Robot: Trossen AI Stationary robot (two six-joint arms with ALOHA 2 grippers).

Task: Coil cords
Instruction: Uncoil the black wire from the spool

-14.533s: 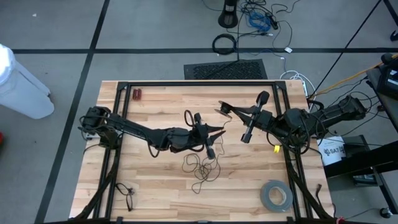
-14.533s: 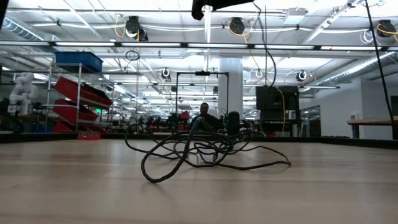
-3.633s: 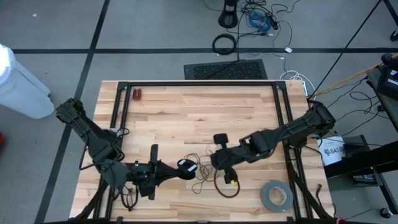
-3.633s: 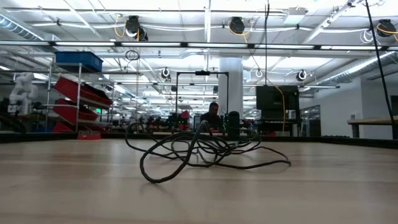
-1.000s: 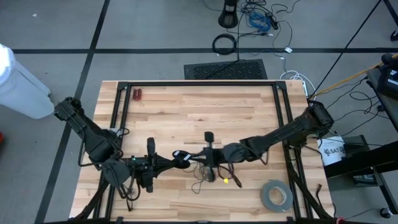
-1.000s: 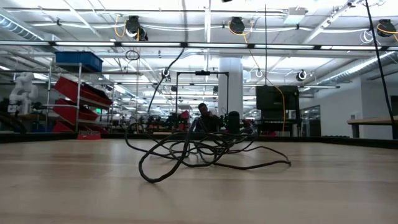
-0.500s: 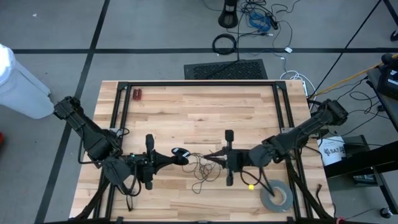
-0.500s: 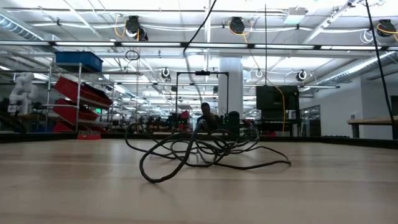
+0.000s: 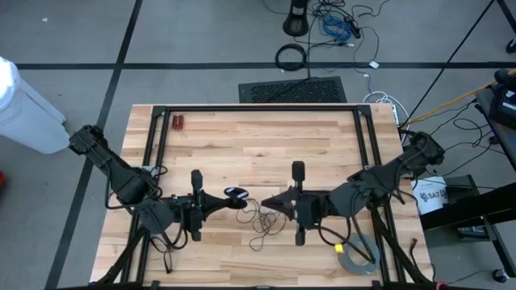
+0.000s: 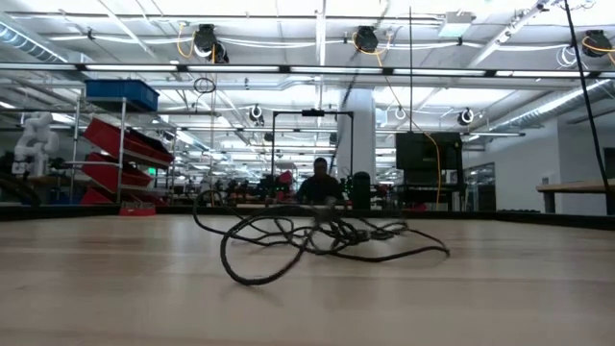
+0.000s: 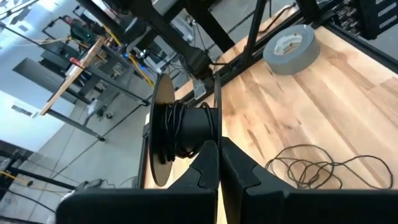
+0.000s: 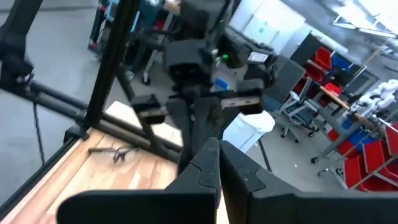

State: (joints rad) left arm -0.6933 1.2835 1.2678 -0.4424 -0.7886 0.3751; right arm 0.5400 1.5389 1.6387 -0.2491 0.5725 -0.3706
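A thin black cord is partly wound on a small black spool (image 11: 183,130). The rest lies as loose strands (image 9: 262,221) on the wooden table, also seen in the left wrist view (image 11: 317,168) and the low view (image 10: 317,235). My left gripper (image 9: 221,198) is shut on the spool (image 9: 236,192) left of the table's middle. My right gripper (image 9: 270,203) points at it from the right, with its fingers (image 12: 211,162) shut high above the loose strands. No cord shows at the right fingertips. My left gripper holds the spool at the rim of one flange (image 11: 216,134), pinched between its two fingertips. The fingers come level from the table's left. The spool is lifted clear of the table, its flanges standing on edge. My right gripper: I cannot tell whether it touches the cord.
A grey tape roll (image 9: 360,256) lies at the near right, partly under my right arm; it also shows in the left wrist view (image 11: 289,46). A small red thing (image 9: 177,122) lies at the far left corner. A black frame (image 9: 153,145) runs along the table's sides.
My right gripper has moved toward the table's near edge. The strand that rose from the heap in the low view is gone and the heap lies flatter. My left gripper has moved toward the near edge.
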